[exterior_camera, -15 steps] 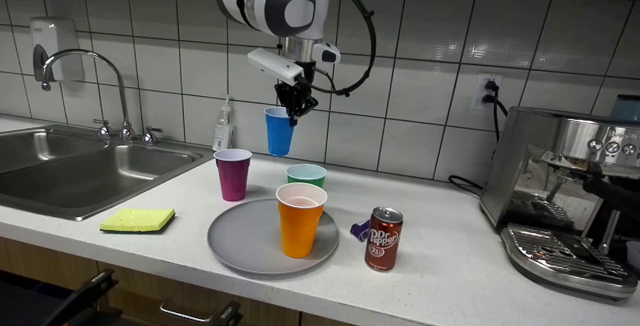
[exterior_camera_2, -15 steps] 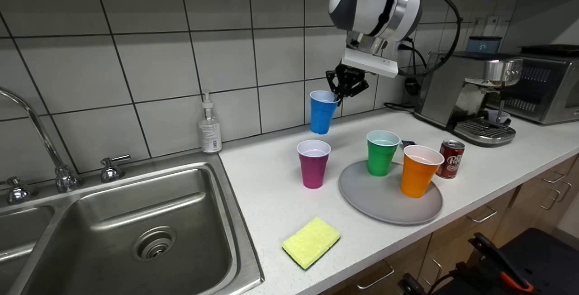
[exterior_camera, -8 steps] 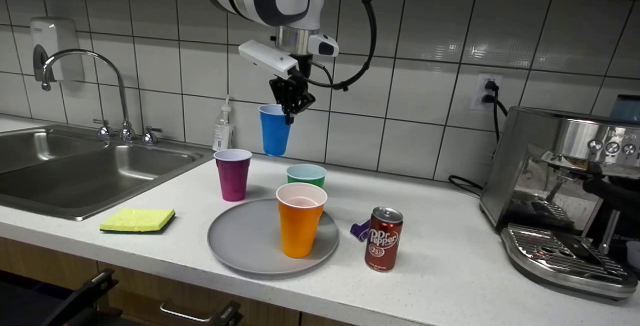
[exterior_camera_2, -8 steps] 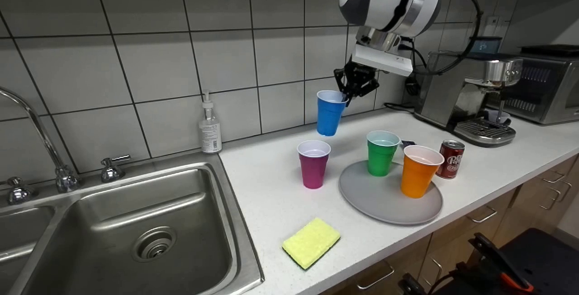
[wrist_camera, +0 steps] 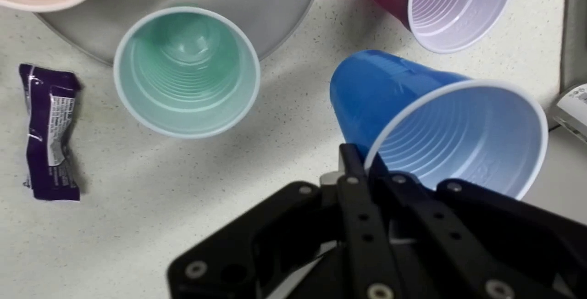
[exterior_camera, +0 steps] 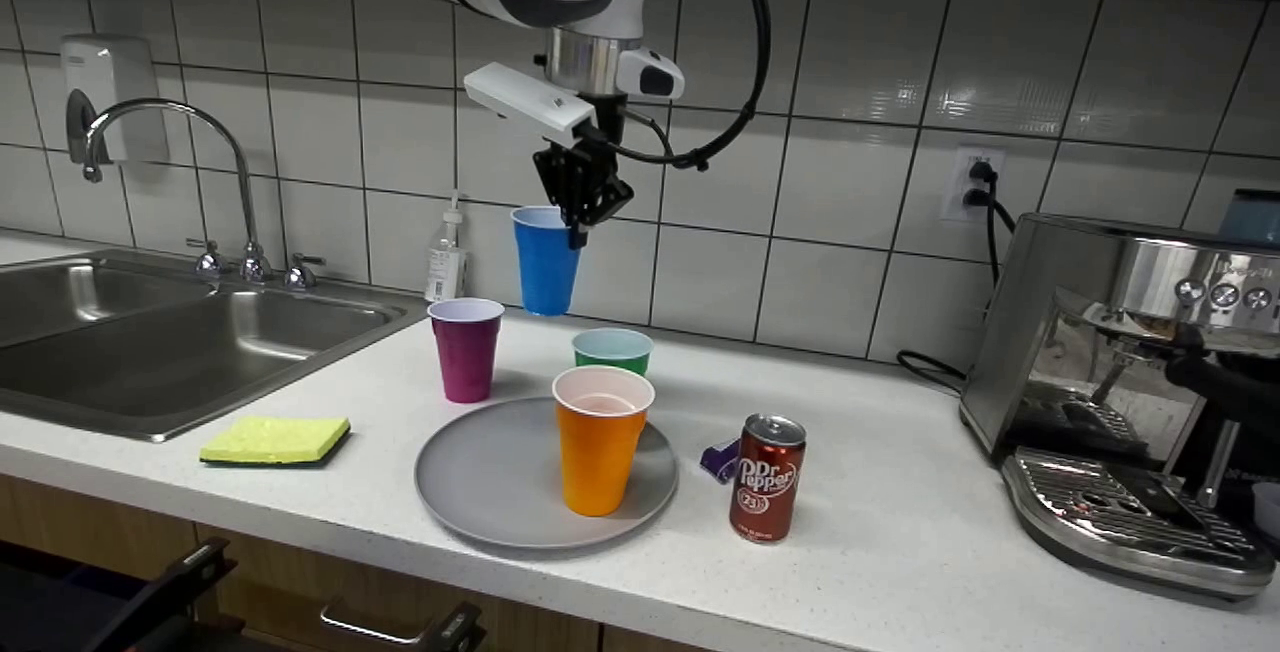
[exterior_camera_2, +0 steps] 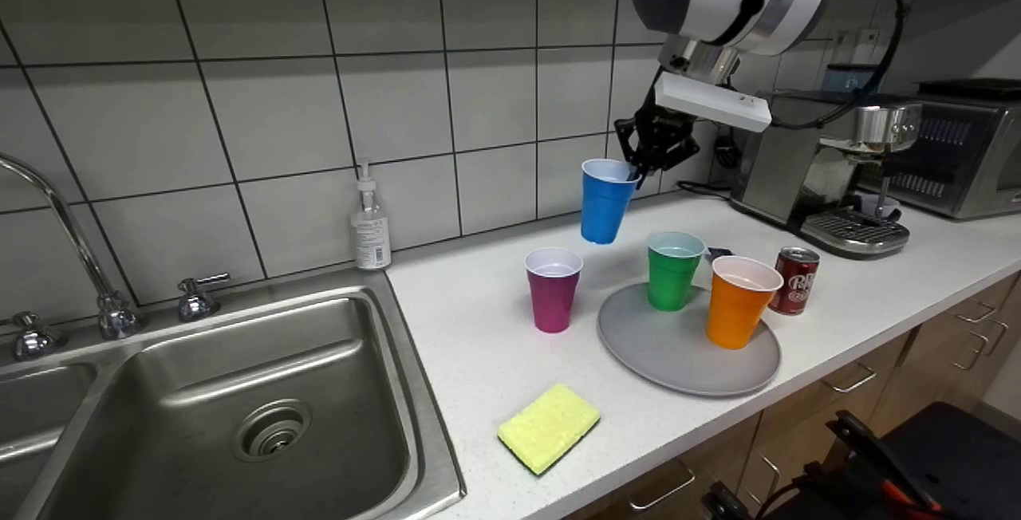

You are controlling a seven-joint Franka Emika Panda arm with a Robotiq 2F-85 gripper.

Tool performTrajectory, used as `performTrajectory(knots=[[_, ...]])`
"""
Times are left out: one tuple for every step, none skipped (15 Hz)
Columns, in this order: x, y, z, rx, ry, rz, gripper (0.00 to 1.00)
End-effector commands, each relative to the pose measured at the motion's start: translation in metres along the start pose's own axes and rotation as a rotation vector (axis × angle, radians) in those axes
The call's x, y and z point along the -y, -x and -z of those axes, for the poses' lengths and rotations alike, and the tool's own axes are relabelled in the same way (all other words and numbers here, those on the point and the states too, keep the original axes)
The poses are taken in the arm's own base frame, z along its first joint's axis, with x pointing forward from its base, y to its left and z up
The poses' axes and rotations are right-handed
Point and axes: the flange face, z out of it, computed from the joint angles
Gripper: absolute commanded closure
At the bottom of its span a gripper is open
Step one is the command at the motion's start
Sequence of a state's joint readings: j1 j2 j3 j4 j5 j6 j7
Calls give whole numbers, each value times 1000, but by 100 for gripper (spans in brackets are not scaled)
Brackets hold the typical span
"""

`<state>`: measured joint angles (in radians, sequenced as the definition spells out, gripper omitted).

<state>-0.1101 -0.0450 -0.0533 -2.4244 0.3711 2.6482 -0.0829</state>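
Gripper [wrist_camera: 365,159], one, black: grasping the blue cup [exterior_camera_2: 605,205] by its rim, pinching the wall from inside and outside.

Blue cup, one, paler inside: hanging in the air above the counter [exterior_camera: 850,572], before the tiled wall [exterior_camera_2: 391,101], its mouth facing upward and its body tilting slightly; in both exterior views it is showing between the purple cup [exterior_camera: 467,357] and the green cup [exterior_camera_2: 670,279].

Purple cup, one: standing upright on the counter, between the sink [exterior_camera_2: 335,408] and the grey plate [exterior_camera: 480,492].

Green cup, one, and orange cup [exterior_camera: 597,457], one: both standing upright on the grey plate, apart from each other.

Drink can [exterior_camera: 766,482], one, dark red, its label reading Dr Pepper: standing upright on the counter near the grey plate.

Wrapped packet [wrist_camera: 50,134], one, purple: lying on the counter near the drink can.

Sponge [exterior_camera: 272,440], one, yellow over a dark underside: lying flat near the sink.

Pump bottle [exterior_camera_2: 371,239], one, clear: standing at the rear corner of the sink, before the tiled wall.

Espresso machine [exterior_camera: 1020,332], one, metal: standing on the counter, well apart from the grey plate.
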Motion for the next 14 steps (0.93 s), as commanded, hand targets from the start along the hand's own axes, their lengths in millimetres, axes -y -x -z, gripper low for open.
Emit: performTrajectory(knots=[[-10,19,15,10,-1,22,99],[-12,21,16,12,0,22,99],[-14,25,17,15,1,22,99],[-16,28,17,17,4,23,99],[-17,31,17,19,6,25,99],[-18,34,17,18,11,27,99],[-19,37,16,23,16,30,99],[-19,41,15,26,22,37,99],[-19,44,14,29,26,43,99],[-20,48,13,34,30,50,99],[-20,51,12,38,34,54,99],[-21,54,12,42,38,58,99],[-22,56,12,45,39,61,99],[-22,59,12,47,41,63,99]])
